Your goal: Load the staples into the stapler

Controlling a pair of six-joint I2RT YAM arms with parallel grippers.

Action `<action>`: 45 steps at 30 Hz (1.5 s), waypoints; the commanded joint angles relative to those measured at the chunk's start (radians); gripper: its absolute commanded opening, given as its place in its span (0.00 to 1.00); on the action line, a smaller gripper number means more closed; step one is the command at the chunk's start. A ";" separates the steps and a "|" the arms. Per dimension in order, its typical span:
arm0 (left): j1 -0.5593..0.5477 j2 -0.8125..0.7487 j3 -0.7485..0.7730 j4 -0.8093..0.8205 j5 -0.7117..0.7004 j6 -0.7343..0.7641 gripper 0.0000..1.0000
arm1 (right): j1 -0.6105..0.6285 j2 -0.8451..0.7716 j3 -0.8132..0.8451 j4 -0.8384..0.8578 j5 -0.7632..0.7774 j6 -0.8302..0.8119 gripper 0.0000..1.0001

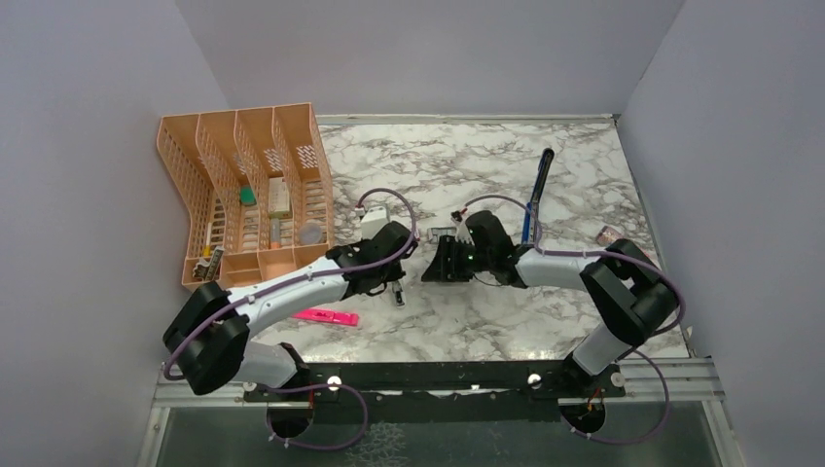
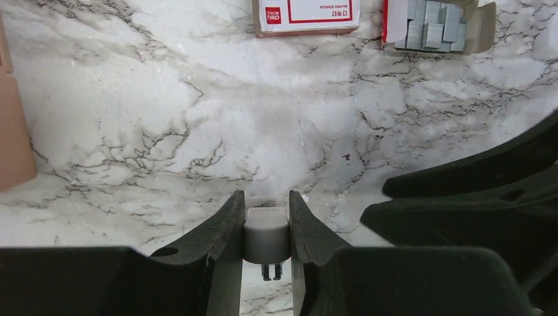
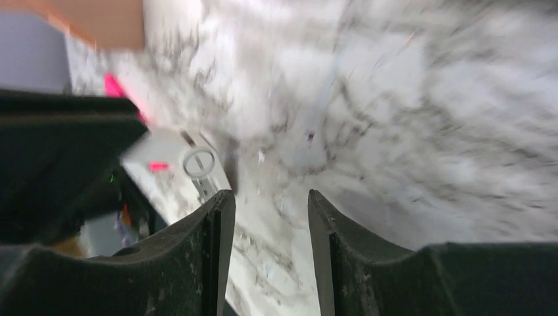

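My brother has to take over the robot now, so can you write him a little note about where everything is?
Left end effector: shut on the stapler.
Right end effector: open, empty.
Tray of staples and red-and-white box: side by side on the table, ahead of the left end effector.
Stapler: held in the left end effector.
Done: nothing loaded, it seems. Left: put staples in the stapler.

Motion blur smears the right wrist view: the surface (image 3: 428,118) streaks, and a pink patch (image 3: 113,85) at 10 o'clock is unreadable. The left wrist view's top edge crops the red-and-white box (image 2: 306,16) at 12 o'clock and the staples (image 2: 431,26) at 1 o'clock. The left hand (image 2: 266,201) hides the flanks of the stapler. From above, the stapler (image 1: 533,199) is mostly hidden by the left hand, its lower end showing.
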 commanded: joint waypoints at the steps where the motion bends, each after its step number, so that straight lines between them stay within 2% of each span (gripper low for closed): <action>1: -0.004 0.103 0.092 -0.030 -0.011 0.076 0.09 | -0.003 -0.087 0.120 -0.312 0.388 -0.072 0.48; 5: 0.000 0.176 0.154 -0.039 0.021 0.112 0.09 | -0.003 -0.093 0.217 -0.457 0.552 -0.084 0.47; 10: 0.016 0.230 0.187 -0.040 0.062 0.130 0.09 | -0.003 -0.063 0.287 -0.549 0.641 -0.081 0.47; 19: 0.080 0.298 0.255 -0.063 0.170 0.187 0.16 | -0.004 -0.056 0.300 -0.564 0.610 -0.080 0.47; 29: 0.087 0.350 0.295 -0.088 0.201 0.217 0.21 | -0.005 -0.053 0.298 -0.574 0.597 -0.078 0.47; 39: 0.087 0.321 0.300 -0.095 0.186 0.226 0.47 | -0.006 -0.067 0.335 -0.603 0.623 -0.090 0.47; 45: 0.087 0.237 0.312 -0.094 0.169 0.232 0.62 | -0.016 -0.061 0.377 -0.624 0.659 -0.115 0.47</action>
